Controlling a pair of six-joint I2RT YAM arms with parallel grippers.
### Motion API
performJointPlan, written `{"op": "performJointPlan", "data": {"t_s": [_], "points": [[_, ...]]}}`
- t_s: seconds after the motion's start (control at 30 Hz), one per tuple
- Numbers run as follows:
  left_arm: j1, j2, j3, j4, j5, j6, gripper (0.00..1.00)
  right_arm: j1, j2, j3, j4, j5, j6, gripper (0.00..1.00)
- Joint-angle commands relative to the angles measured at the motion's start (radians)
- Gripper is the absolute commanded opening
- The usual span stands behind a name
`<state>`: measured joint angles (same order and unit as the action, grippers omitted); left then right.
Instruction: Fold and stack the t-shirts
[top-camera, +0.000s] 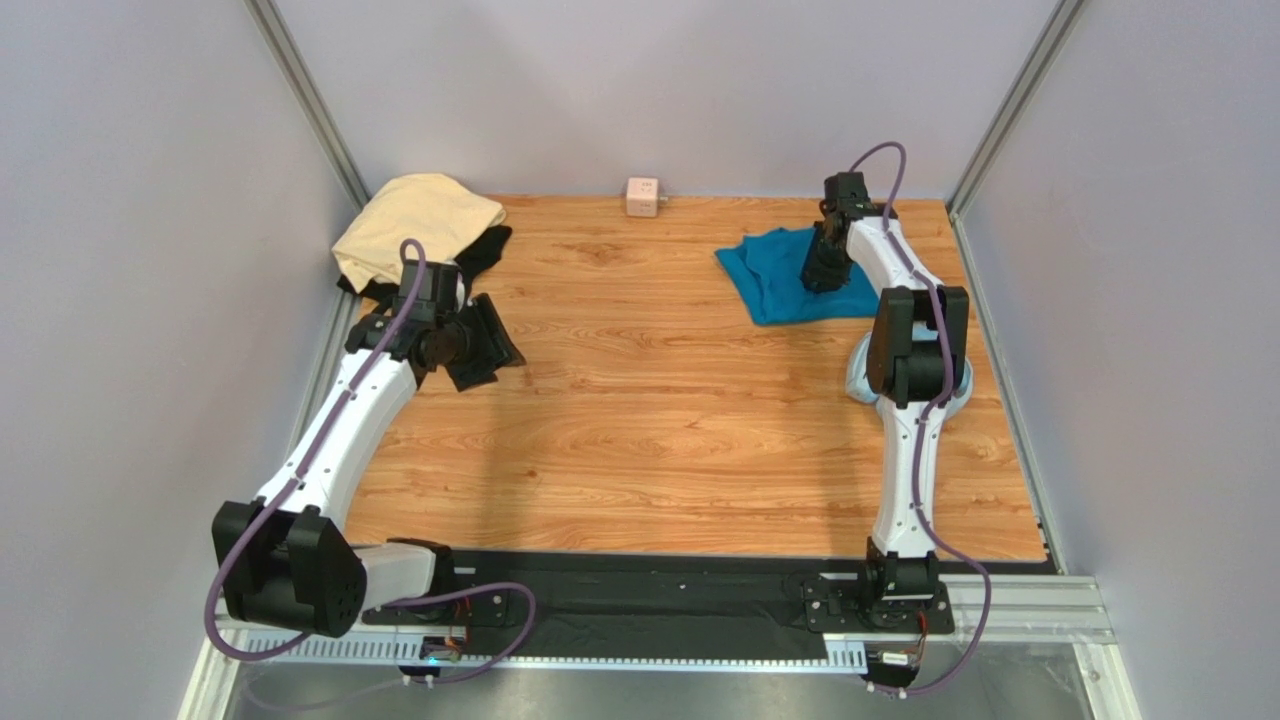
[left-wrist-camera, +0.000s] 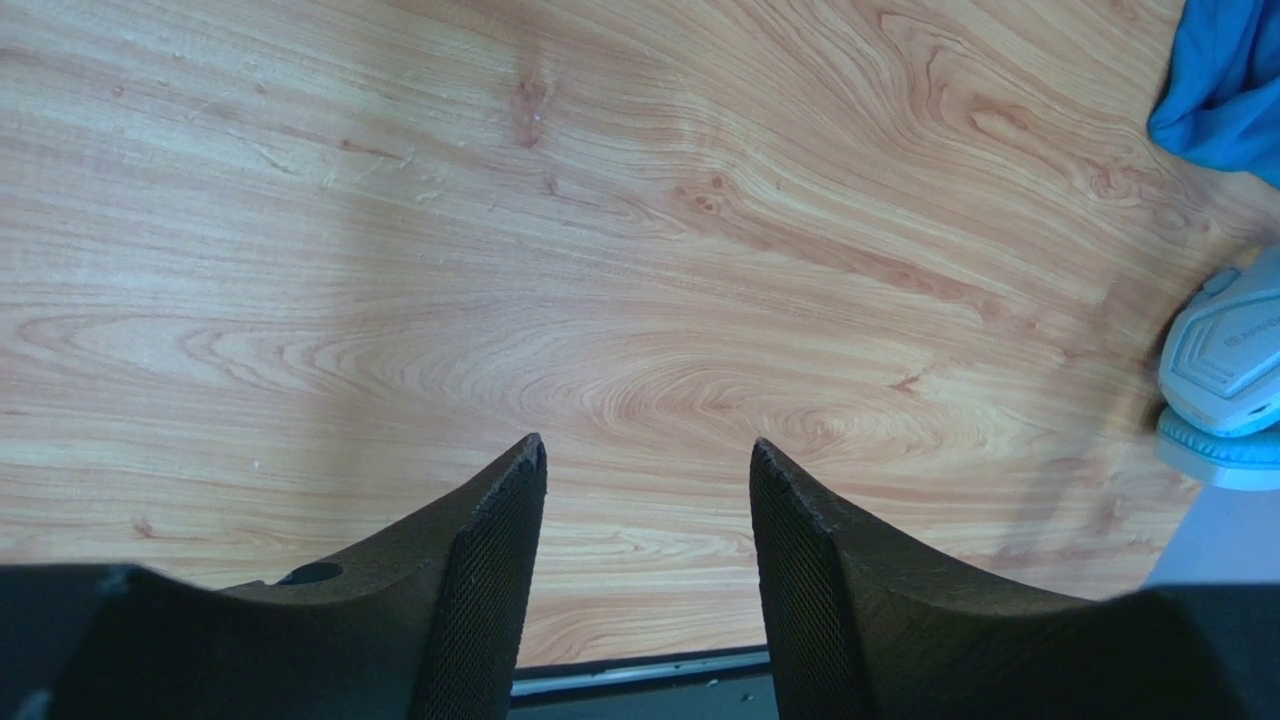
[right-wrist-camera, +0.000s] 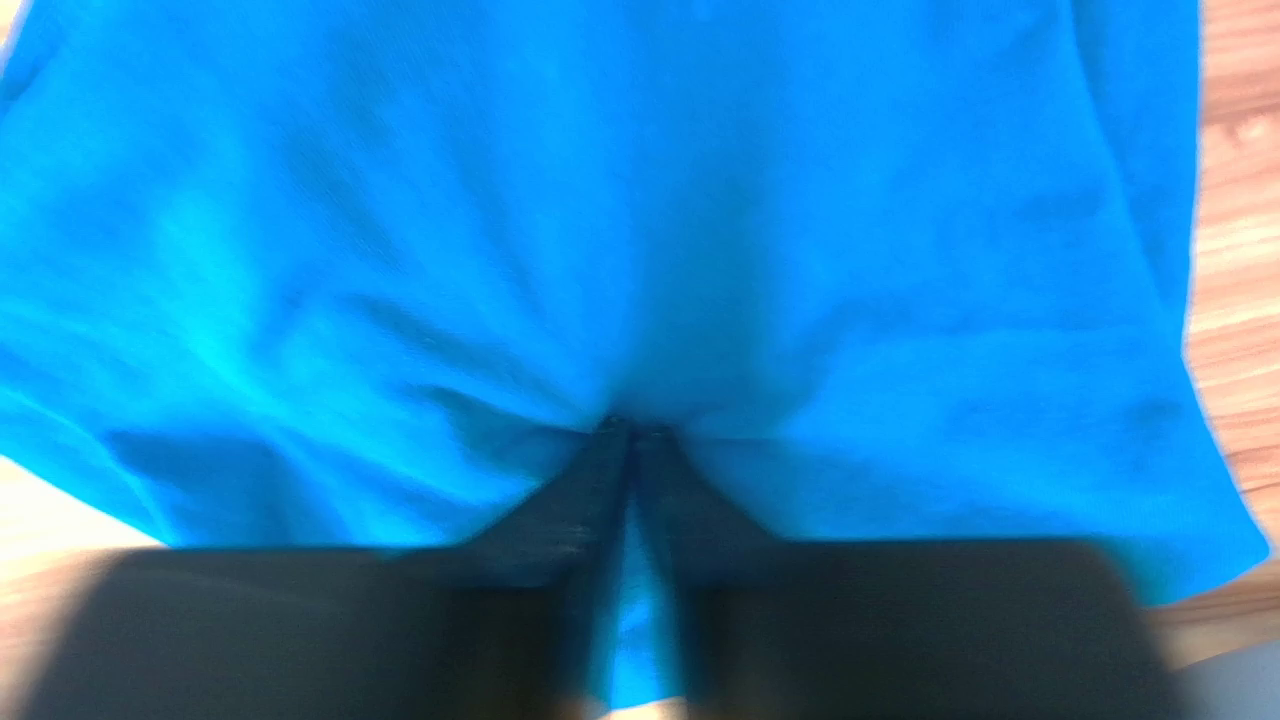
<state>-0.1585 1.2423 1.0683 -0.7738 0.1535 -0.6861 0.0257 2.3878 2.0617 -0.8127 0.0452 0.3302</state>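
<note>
The teal t-shirt (top-camera: 781, 278) lies far right on the surface (top-camera: 646, 405); the cream t-shirt (top-camera: 413, 225) and black t-shirt (top-camera: 484, 248) are heaped far left. All appear light and limp: grasp hems or corners. The right fingers (right-wrist-camera: 556, 525) stand narrow, pinching a teal fold; the left fingers (left-wrist-camera: 481, 600) stand wide, empty

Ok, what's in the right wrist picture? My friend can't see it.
A teal shirt fills nearly the whole picture, and the right pincer pinches a pucker of it between its two dark fingers. Slivers of wooden table show at the edges, and it's all a bit blurry.
</note>
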Motion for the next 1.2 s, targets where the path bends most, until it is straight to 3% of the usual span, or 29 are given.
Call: {"op": "performJointPlan", "data": {"t_s": [0.0,0.07,0.13,0.33,0.47,0.57,0.7,0.9,0.97,1.17], "points": [[-0.001,0.011,0.027,0.007,-0.041,0.028,0.61,0.003,-0.033,0.037,-0.062,-0.043,-0.008,0.42],[-0.001,0.023,0.025,0.017,-0.071,0.031,0.68,0.003,-0.058,0.054,-0.039,-0.094,0.001,0.47],[-0.001,0.06,0.027,0.04,-0.049,0.036,0.69,0.003,-0.085,0.051,0.016,-0.155,0.021,0.53],[-0.001,0.137,0.068,0.062,-0.149,-0.027,0.68,0.005,-0.228,0.037,0.122,-0.309,0.159,0.53],[-0.001,0.193,0.097,0.087,-0.216,-0.049,0.67,0.005,-0.358,-0.113,0.202,-0.428,0.289,0.57],[-0.007,0.244,0.127,0.084,-0.307,-0.059,0.67,0.011,-0.504,-0.335,0.293,-0.476,0.342,0.58],[-0.018,0.339,0.217,0.048,-0.494,0.002,0.67,0.011,-0.642,-0.52,0.265,-0.495,0.287,0.59],[-0.016,0.473,0.377,0.002,-0.578,0.101,0.66,0.013,-0.821,-0.741,0.227,-0.511,0.251,0.57],[0.003,0.502,0.406,0.004,-0.589,0.103,0.67,0.011,-0.864,-0.799,0.236,-0.53,0.253,0.53],[0.135,0.497,0.358,0.117,-0.451,0.037,0.65,0.011,-0.934,-0.871,0.213,-0.528,0.236,0.53]]}}
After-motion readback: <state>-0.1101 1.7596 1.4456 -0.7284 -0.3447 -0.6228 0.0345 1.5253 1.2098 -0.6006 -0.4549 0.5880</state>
